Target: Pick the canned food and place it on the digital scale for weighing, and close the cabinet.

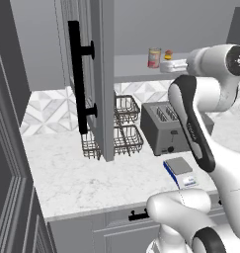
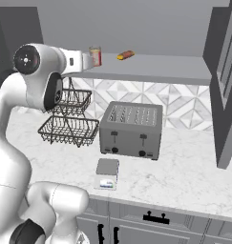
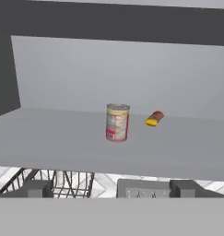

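The canned food (image 3: pixel 117 122) stands upright on the grey inner shelf (image 3: pixel 53 143) of the cabinet, with its red label and metal top showing; it is also seen from the base cameras (image 1: pixel 154 58) (image 2: pixel 95 56). My gripper (image 3: pixel 114 189) is open in front of the shelf edge, level with the can and a short way from it, holding nothing. The digital scale (image 1: pixel 180 170) (image 2: pixel 108 172) lies on the counter near the front edge, below the gripper, with its plate bare. Both cabinet doors stand open: the left door (image 1: pixel 101 74) with its long black handle (image 1: pixel 79 74), and the right door (image 2: pixel 225 71).
A tiny orange-yellow item (image 3: pixel 154 119) lies on the shelf just right of the can. A grey toaster (image 1: pixel 163 127) (image 2: pixel 131 128) stands behind the scale. A two-tier wire basket (image 1: pixel 121 133) (image 2: pixel 69 121) sits to its left, partly behind the open left door.
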{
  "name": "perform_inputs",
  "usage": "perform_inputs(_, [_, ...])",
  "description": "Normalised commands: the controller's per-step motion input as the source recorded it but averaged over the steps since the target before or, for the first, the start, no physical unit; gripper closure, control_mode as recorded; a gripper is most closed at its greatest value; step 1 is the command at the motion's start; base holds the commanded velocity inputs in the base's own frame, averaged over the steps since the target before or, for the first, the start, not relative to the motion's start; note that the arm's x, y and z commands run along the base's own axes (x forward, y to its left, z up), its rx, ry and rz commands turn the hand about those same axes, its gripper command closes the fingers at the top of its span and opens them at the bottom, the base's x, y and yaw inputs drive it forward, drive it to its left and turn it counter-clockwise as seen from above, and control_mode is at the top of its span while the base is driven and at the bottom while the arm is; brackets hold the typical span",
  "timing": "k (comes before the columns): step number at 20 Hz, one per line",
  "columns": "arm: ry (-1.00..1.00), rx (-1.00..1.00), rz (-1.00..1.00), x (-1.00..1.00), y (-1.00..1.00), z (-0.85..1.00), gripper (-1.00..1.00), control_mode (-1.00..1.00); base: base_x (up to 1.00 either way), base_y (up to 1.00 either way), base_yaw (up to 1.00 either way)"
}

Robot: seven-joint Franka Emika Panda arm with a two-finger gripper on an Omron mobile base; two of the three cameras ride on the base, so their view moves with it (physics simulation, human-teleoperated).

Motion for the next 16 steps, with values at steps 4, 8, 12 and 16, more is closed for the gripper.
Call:
perform_inputs(4, [0.0,0.0,0.0,0.36,0.0,-0.03,-1.0,-1.0,0.0,0.0,0.0])
perform_inputs(8, [0.0,0.0,0.0,0.36,0.0,0.0,-1.0,-1.0,0.0,0.0,0.0])
perform_inputs(12, [0.0,0.0,0.0,0.45,0.0,0.0,-1.0,-1.0,0.0,0.0,0.0])
perform_inputs(16, [0.0,0.0,0.0,0.46,0.0,0.0,-1.0,-1.0,0.0,0.0,0.0])
